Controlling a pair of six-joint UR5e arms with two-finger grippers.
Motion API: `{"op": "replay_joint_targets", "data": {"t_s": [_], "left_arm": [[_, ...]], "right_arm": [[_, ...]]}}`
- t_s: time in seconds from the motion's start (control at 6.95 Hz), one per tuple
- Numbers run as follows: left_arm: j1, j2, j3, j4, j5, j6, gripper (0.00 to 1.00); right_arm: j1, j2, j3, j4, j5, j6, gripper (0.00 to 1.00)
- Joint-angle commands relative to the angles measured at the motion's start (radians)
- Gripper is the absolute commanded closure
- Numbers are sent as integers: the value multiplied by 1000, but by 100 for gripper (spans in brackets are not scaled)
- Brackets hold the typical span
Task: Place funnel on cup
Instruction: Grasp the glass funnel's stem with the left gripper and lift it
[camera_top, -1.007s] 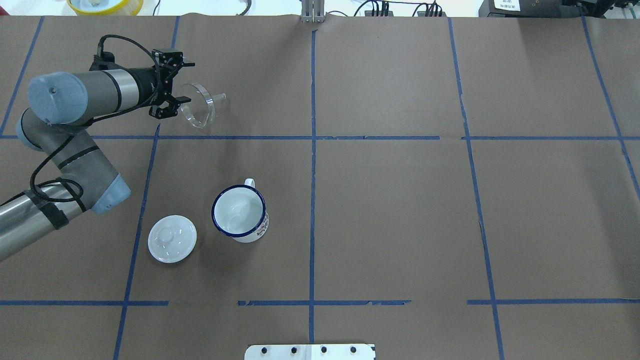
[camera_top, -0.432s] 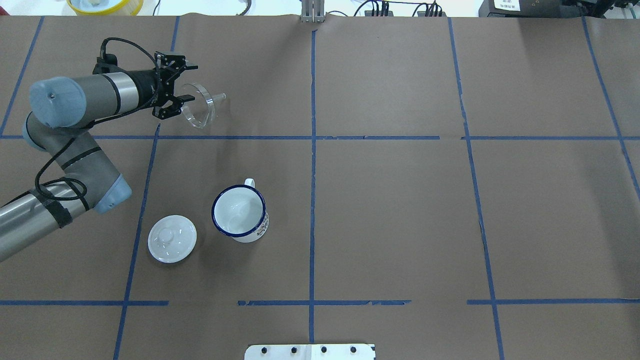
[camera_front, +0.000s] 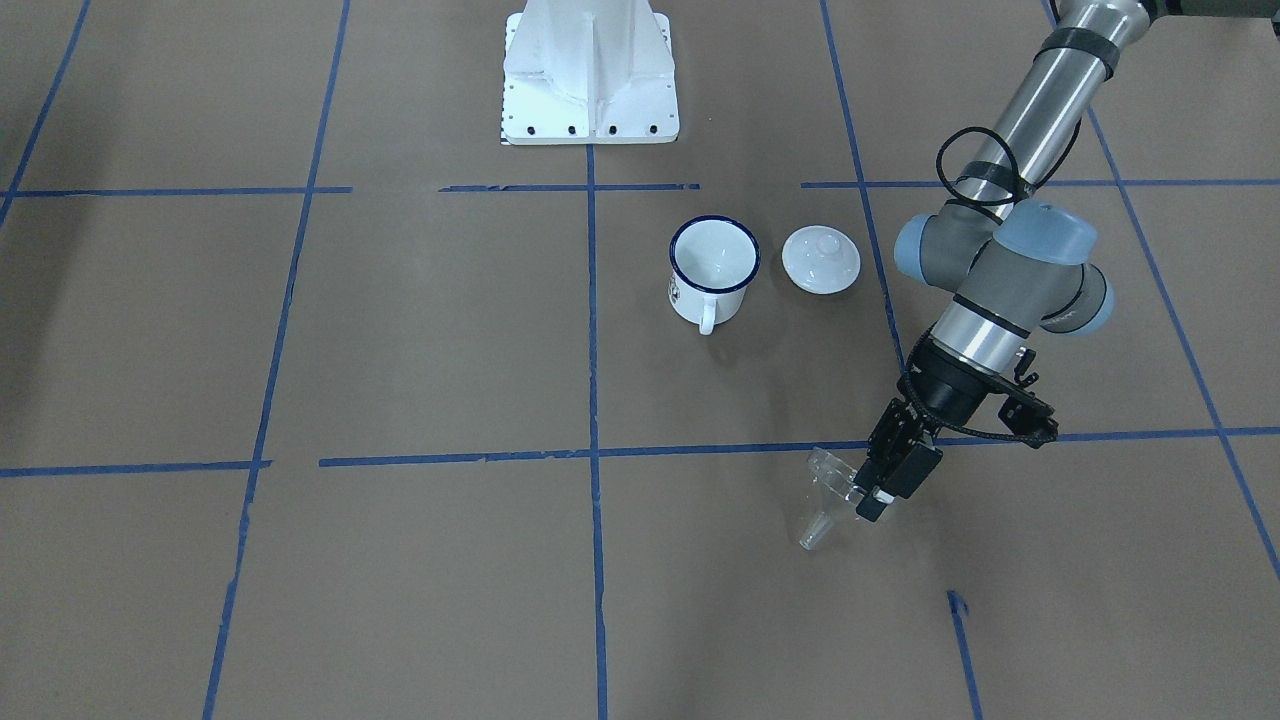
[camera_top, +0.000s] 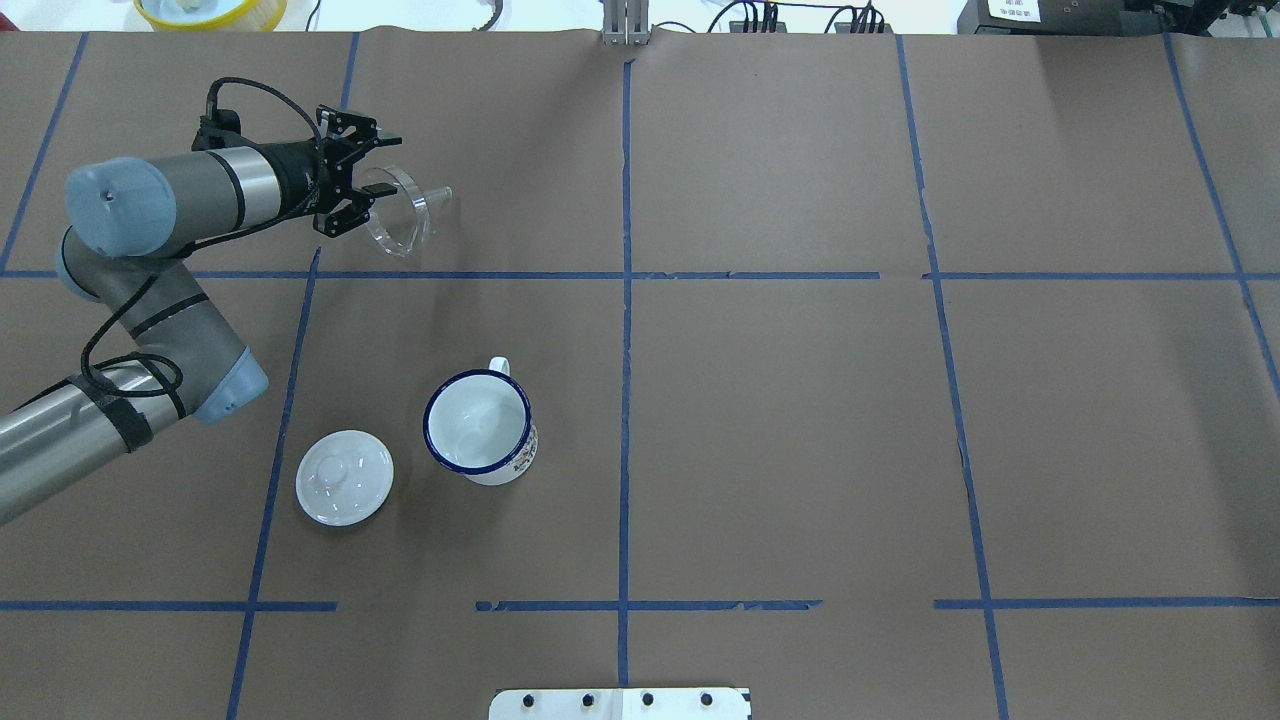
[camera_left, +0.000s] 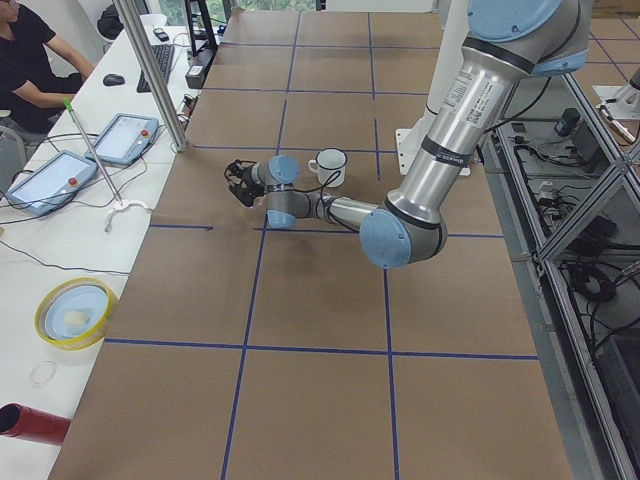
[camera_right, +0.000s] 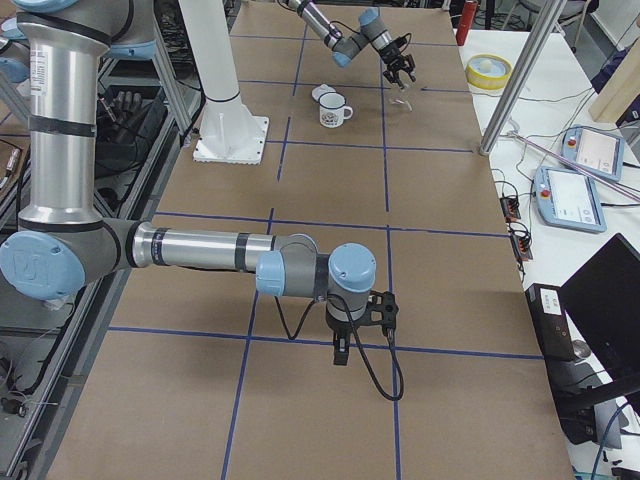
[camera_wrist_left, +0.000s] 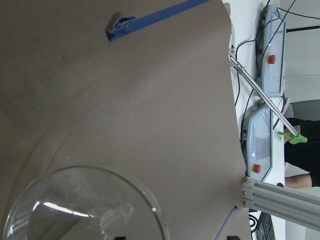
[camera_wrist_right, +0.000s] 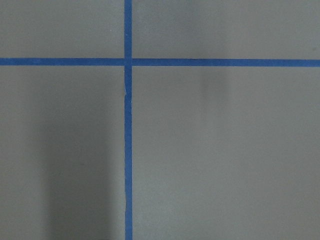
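Note:
The clear funnel (camera_top: 402, 212) lies on its side at the table's far left, spout pointing right. It also shows in the front view (camera_front: 828, 492) and fills the lower left of the left wrist view (camera_wrist_left: 85, 210), seen through its mouth. My left gripper (camera_top: 383, 172) is open, slanting down towards the table, its fingers on either side of the funnel's near rim; I cannot tell if they touch it. The white cup (camera_top: 478, 422) with the blue rim stands upright and empty nearer the robot. My right gripper (camera_right: 358, 325) shows only in the right side view; it is open.
A round white knobbed lid (camera_top: 344, 477) lies just left of the cup. Blue tape lines cross the brown table cover. The robot's white base plate (camera_front: 590, 75) stands at the table's near edge. The right wrist view shows only bare cover and tape.
My left gripper has moved a little to the right and down, closer onto the funnel's rim. The funnel, cup and lid have not moved.

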Motion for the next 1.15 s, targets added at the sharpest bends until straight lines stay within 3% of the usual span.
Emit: {"op": "replay_joint_targets", "data": {"t_s": [0.0,0.14,0.29,0.43,0.58,0.72,1.01], "left_arm": [[3,-3,4,-3,0,0,53],[3,-3,4,-5,0,0,92],[4,-3,0,-5,3,2,100],[4,-6,-8,-5,3,3,100],[-5,-2,-81,1,0,6,100],[-40,6,-220,110,-3,5,100],[-48,-17,-455,554,-62,5,100]], "right_arm": [[0,0,-1,0,0,0,0],[0,0,0,0,0,0,0],[0,0,0,0,0,0,0],[0,0,-1,0,0,0,0],[0,0,-1,0,0,0,0],[0,0,0,0,0,0,0],[0,0,0,0,0,0,0]]}}
